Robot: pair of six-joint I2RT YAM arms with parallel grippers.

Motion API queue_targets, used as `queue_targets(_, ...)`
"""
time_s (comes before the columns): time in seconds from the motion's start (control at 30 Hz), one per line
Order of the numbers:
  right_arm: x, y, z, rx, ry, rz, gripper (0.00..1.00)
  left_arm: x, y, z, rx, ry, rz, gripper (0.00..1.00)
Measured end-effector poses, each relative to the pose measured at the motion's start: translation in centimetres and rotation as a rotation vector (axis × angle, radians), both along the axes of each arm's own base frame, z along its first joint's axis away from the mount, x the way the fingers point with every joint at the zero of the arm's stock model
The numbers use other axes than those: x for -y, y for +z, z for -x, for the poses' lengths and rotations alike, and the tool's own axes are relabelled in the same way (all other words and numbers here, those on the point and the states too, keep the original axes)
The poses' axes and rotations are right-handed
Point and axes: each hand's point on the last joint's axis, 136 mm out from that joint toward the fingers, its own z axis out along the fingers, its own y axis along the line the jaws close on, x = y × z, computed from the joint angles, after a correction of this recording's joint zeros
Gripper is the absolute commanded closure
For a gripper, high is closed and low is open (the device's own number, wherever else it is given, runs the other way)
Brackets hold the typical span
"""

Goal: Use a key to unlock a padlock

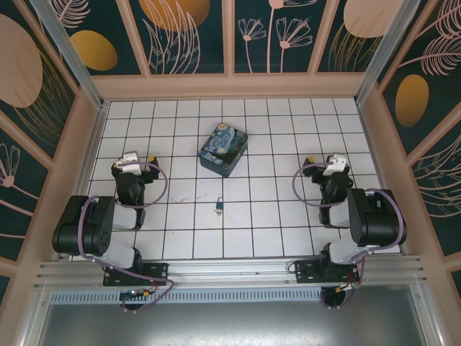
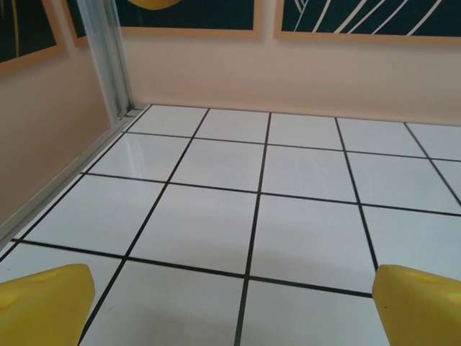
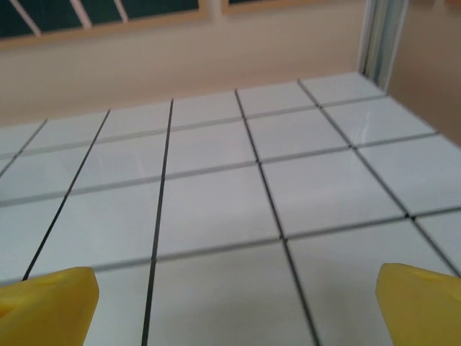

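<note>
The tiny padlock [image 1: 218,207] lies on the white tiled floor near the front middle, roughly halfway between the two arms, its small shackle pointing toward me. I cannot make out the key. My left gripper [image 1: 135,162] rests folded back at the left, well away from the padlock, and it is open. In the left wrist view its yellow fingertips [image 2: 43,303] sit wide apart over bare tiles. My right gripper [image 1: 329,164] mirrors it at the right, also open, and its yellow fingertips [image 3: 47,303] frame nothing but floor.
A dark-blue swirl-painted box [image 1: 223,150] stands on the tiles just behind the padlock. Peach walls [image 1: 230,86] with patterned panels enclose the floor on three sides. A metal post [image 2: 108,65] marks the back left corner.
</note>
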Motion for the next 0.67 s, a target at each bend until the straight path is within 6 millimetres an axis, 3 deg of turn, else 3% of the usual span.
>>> queue_targets(0.1, 0.3, 0.7, -0.5, 0.021, 0.001, -0.011, 0.01, -0.1, 0.5, -0.4, 0.013, -0.011, 0.005, 0.01)
queue_targets(0.3, -0.7, 0.4, -0.5, 0.008, 0.020, -0.010, 0.01, -0.2, 0.6, -0.5, 0.018, -0.015, 0.007, 0.01)
queue_targets(0.67, -0.6, 0.0, -0.5, -0.010, 0.017, -0.012, 0.01, 0.0, 0.6, -0.5, 0.018, -0.026, 0.008, 0.01)
